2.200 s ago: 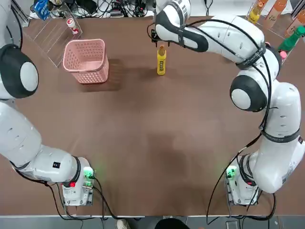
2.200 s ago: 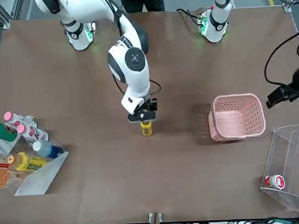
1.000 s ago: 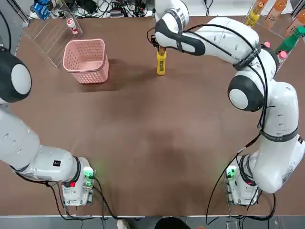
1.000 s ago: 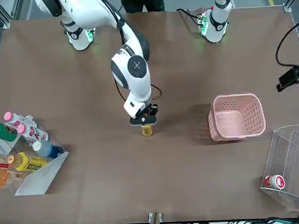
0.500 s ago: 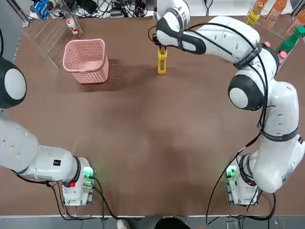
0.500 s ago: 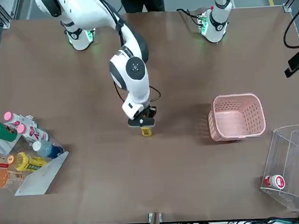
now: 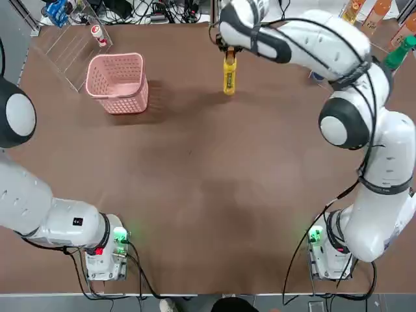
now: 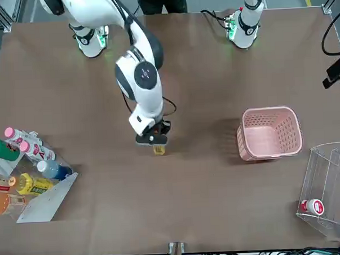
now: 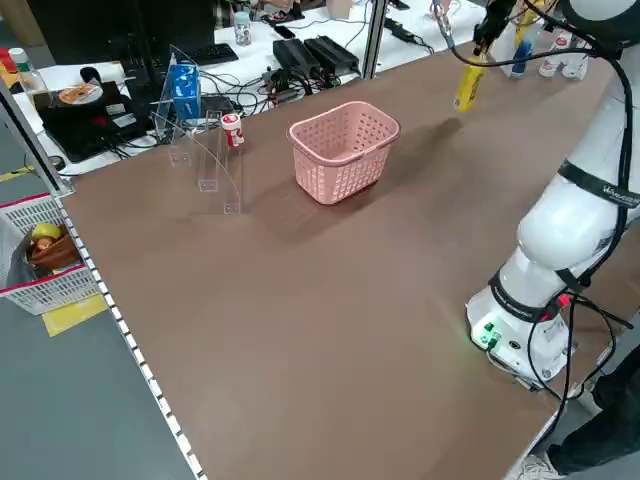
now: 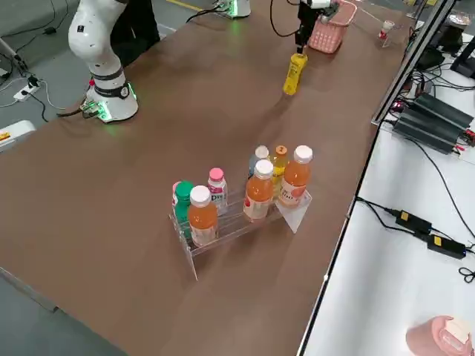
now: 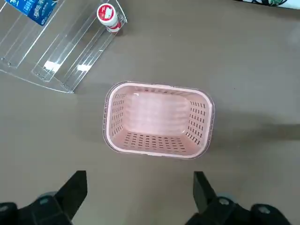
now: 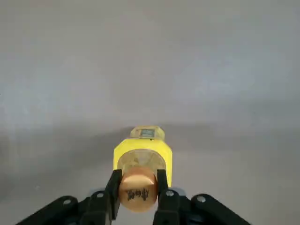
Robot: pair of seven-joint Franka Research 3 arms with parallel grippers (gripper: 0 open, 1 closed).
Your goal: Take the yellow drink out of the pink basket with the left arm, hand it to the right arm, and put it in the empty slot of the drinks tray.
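The yellow drink (image 7: 229, 77) hangs upright just above the table, to the right of the pink basket (image 7: 114, 60). My right gripper (image 7: 228, 53) is shut on its orange cap (image 12: 137, 188), one finger on each side. The basket (image 11: 159, 87) is empty. My left gripper (image 11: 139, 192) is open, high over the basket's near side with nothing between its fingers. The drinks tray (image 10: 237, 215) stands at the far right with several bottles. A gap (image 10: 231, 211) shows in one row between two orange bottles.
A clear acrylic stand (image 7: 71, 45) with a small red-and-white bottle (image 7: 97, 32) sits behind the basket at the back left corner. The brown table (image 7: 208, 195) stretches wide between the arms' bases.
My right gripper has shut on the yellow drink's cap, lifted it off the table and carried it a little to the robot's right. The left gripper has drawn back from the basket.
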